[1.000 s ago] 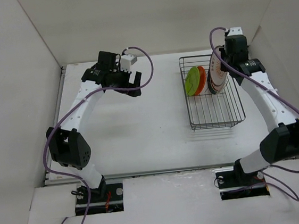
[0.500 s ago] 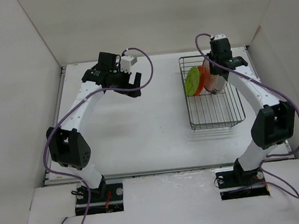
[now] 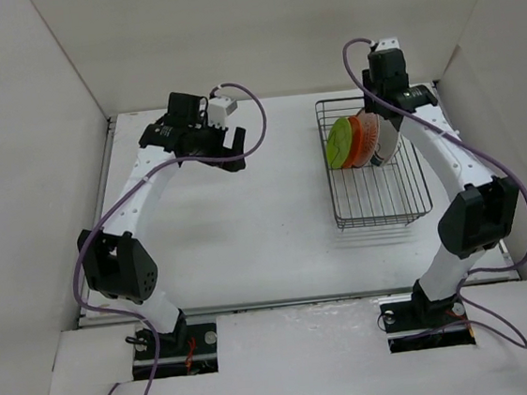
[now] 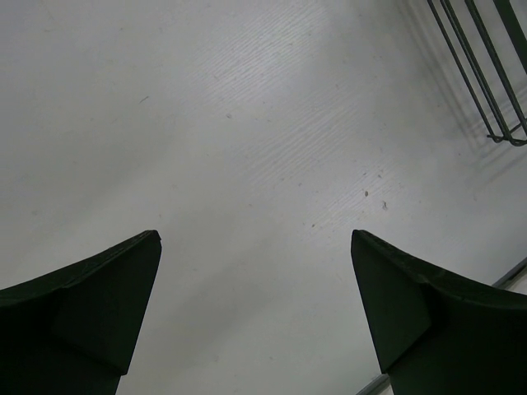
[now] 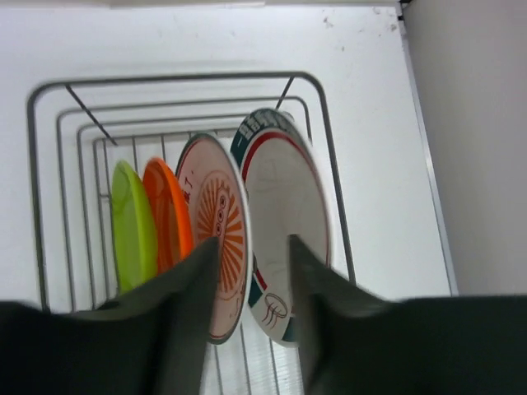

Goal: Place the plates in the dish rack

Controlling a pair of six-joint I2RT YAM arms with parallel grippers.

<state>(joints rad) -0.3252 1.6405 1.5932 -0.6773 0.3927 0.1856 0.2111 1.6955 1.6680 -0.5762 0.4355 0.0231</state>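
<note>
On the white table (image 3: 248, 227), edgewise inside the black wire dish rack (image 3: 378, 206), stand the round lime green plate (image 5: 132, 226), orange plate (image 5: 167, 218), orange-patterned white plate (image 5: 218, 222) and green-and-red-rimmed white plate (image 5: 284, 197), stiff, slick, probably breakable, best pinched at the top rim, with the right gripper (image 5: 251, 241) parted and empty just above them and the left gripper (image 4: 255, 239) spread wide, well apart from the rack.

In the right wrist view the fingers (image 5: 185, 321) of the right gripper (image 5: 253, 245) covered part of the rack, but left the lower rims of the patterned plate (image 5: 218, 239) and the ringed plate (image 5: 284, 197) in sight. The rack's near end ran off the bottom edge. From above, the ringed plate was partly hidden behind the patterned one. The left wrist view caught only a rack corner, cut off at the upper right. The fingers (image 4: 82, 304) of the left gripper (image 4: 254, 234) ran off the bottom edge.
</note>
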